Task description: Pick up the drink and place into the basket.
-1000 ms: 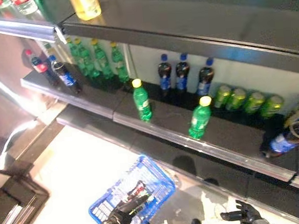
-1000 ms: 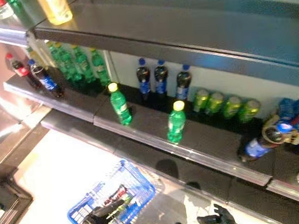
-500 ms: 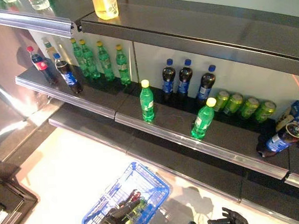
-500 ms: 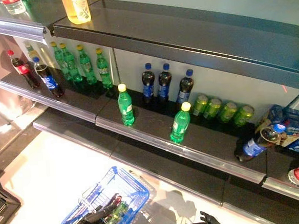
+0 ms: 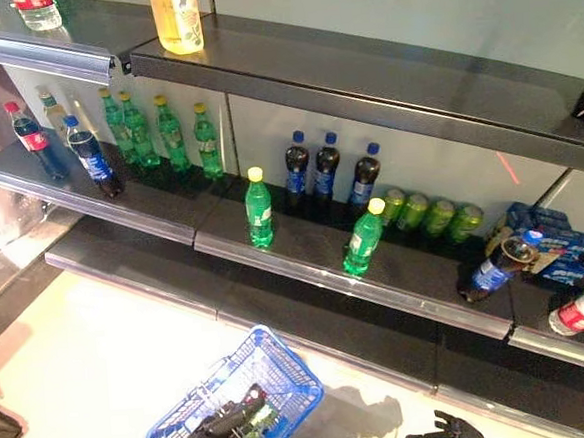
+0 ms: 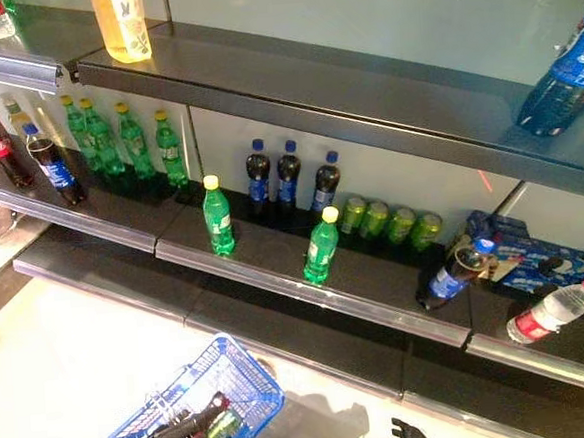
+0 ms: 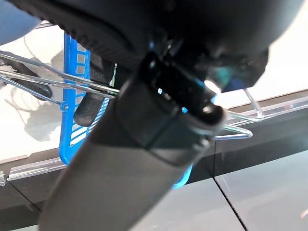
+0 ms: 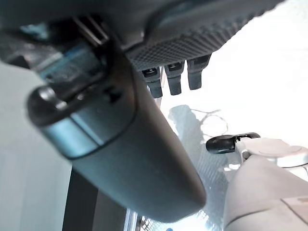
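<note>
Fingers of left hand (image 5: 215, 437) round one basket (image 5: 272, 366) handle; right hand (image 5: 443, 436) relaxed; two front green bottles (image 5: 259, 208).

Left hand (image 5: 219, 435): low at the bottom edge of the head views, fingers curled round the wire handle of the blue basket (image 5: 279, 372); left wrist view shows fingers (image 7: 94, 103) wrapped over the wires. Right hand (image 5: 442, 435): low at the bottom edge, to the right, holding nothing, fingers (image 8: 174, 77) loosely extended.
</note>
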You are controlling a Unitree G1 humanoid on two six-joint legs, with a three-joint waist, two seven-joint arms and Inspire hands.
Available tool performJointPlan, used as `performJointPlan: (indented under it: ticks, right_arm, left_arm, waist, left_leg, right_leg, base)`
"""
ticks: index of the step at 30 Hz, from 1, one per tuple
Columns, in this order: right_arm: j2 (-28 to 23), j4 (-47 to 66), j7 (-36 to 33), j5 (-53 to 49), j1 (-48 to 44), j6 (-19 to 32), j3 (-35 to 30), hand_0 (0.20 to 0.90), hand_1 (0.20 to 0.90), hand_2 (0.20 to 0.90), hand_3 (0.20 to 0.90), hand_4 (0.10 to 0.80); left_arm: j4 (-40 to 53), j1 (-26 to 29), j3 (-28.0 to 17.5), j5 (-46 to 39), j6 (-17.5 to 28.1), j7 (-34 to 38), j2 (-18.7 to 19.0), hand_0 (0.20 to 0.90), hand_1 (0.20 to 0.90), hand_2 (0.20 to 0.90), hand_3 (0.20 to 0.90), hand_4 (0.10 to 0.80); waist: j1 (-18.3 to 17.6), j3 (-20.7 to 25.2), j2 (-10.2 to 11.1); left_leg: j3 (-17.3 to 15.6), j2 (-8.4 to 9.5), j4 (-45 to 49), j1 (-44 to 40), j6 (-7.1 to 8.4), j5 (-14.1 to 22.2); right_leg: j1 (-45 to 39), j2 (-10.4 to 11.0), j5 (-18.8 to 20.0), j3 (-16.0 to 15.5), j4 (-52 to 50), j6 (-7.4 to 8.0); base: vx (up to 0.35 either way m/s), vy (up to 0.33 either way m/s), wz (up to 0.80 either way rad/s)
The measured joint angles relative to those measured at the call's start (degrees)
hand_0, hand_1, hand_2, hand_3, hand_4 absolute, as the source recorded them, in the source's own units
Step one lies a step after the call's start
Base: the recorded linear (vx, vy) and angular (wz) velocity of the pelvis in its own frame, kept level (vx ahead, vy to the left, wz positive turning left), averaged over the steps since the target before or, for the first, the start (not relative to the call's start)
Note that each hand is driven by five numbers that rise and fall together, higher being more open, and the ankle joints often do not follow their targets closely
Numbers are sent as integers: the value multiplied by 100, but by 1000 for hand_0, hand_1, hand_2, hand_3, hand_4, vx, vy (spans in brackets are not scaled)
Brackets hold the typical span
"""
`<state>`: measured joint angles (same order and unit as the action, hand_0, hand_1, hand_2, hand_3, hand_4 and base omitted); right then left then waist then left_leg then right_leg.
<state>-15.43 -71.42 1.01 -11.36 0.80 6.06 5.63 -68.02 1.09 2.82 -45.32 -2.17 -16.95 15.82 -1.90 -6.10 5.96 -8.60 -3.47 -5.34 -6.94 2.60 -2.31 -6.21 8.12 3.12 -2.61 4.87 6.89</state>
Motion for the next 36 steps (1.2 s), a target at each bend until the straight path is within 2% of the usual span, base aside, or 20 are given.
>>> performJointPlan:
  ticks: [5,10,12,14,16,17,20,22,25,29,31,36]
  right_arm:
    - [0,2,-1,-1,23,-74,3,900,900,900,900,800]
    - [-1,-3,-1,16,61,-130,5,900,900,900,900,800]
    - [-23,-7,-7,30,5,-134,161,900,900,900,900,800]
    - [-50,-25,-19,127,-224,-147,340,900,900,900,900,800]
    - [-109,-126,-78,118,-570,-194,416,900,900,900,900,800]
    - [-130,-125,-109,118,-639,-194,447,900,900,900,900,800]
    - [-300,-70,-211,116,-1114,-112,475,900,900,900,900,800]
    - [-371,-12,-280,118,-1356,-33,530,900,900,900,900,800]
    - [-506,71,-384,122,-1649,154,713,900,900,900,900,800]
    - [-726,247,-539,127,-2120,408,1025,900,900,900,900,800]
    - [-728,419,-632,131,-2238,538,1141,900,900,900,900,800]
    - [-740,1737,-887,353,-2292,732,1420,900,900,900,900,800]
  left_arm:
    - [-34,-34,-52,2,0,1,0,300,300,300,200,100]
    - [-53,-148,-226,-1,18,-1,-3,300,300,300,200,100]
    - [-51,-89,-142,-49,91,1,-5,300,300,300,200,100]
    - [-48,145,-23,-179,141,25,-7,300,300,300,200,100]
    - [-45,539,132,-250,132,155,-142,300,300,300,200,100]
    - [-26,608,133,-302,133,158,-187,300,300,300,200,100]
    - [254,970,300,-526,204,158,-302,300,300,300,200,100]
    - [399,1132,362,-603,305,158,-302,300,300,300,200,100]
    - [435,1445,465,-779,385,155,-276,300,300,300,200,100]
    - [424,2068,554,-836,378,222,-238,300,300,300,200,100]
    - [383,2183,555,-832,373,264,-236,300,300,300,200,100]
    - [463,2234,556,-831,421,300,-113,300,300,300,200,100]
  waist:
    - [0,36,-65]
    - [22,111,-162]
    - [44,199,-216]
    - [57,161,-296]
    - [34,-174,-490]
    - [47,-255,-550]
    - [170,-889,-847]
    - [177,-1161,-925]
    - [178,-1532,-941]
    - [157,-1904,-904]
    - [165,-1943,-839]
    - [188,-2019,-713]
  left_leg:
    - [132,-42,0,5,62,-40]
    - [132,-91,0,37,87,-40]
    - [126,-113,3,413,102,-101]
    - [147,-137,48,933,120,-305]
    - [299,-133,48,1329,117,-476]
    - [313,-133,48,1397,116,-505]
    - [363,-156,46,1722,151,-651]
    - [419,-163,75,1872,211,-698]
    - [447,-197,275,2074,217,-715]
    - [499,-202,749,2480,187,-591]
    - [544,-186,958,2656,170,-504]
    - [605,-64,1432,2963,149,-306]
  right_leg:
    - [-68,-13,-7,-149,38,-26]
    - [-28,-48,-33,-192,39,-51]
    - [330,-52,11,-284,36,-94]
    - [835,-30,229,-532,25,-88]
    - [1133,-42,354,-672,4,-115]
    - [1191,-48,376,-681,5,-119]
    - [1522,-120,497,-670,5,-145]
    - [1658,-159,530,-668,0,-193]
    - [1805,-198,563,-674,-98,-219]
    - [2289,-152,327,-646,-767,-244]
    - [2549,-104,137,-633,-1181,-266]
    - [3097,95,-372,-528,-2222,-266]
  base:
    - [51,-33,12]
    - [-3,-30,5]
    - [-372,-14,-3]
    - [-371,-27,10]
    - [-264,-28,34]
    - [-198,-5,20]
    - [-221,-1,1]
    - [-188,-2,4]
    - [-155,0,0]
    - [-109,-40,2]
    - [-61,-32,8]
    - [-18,3,9]
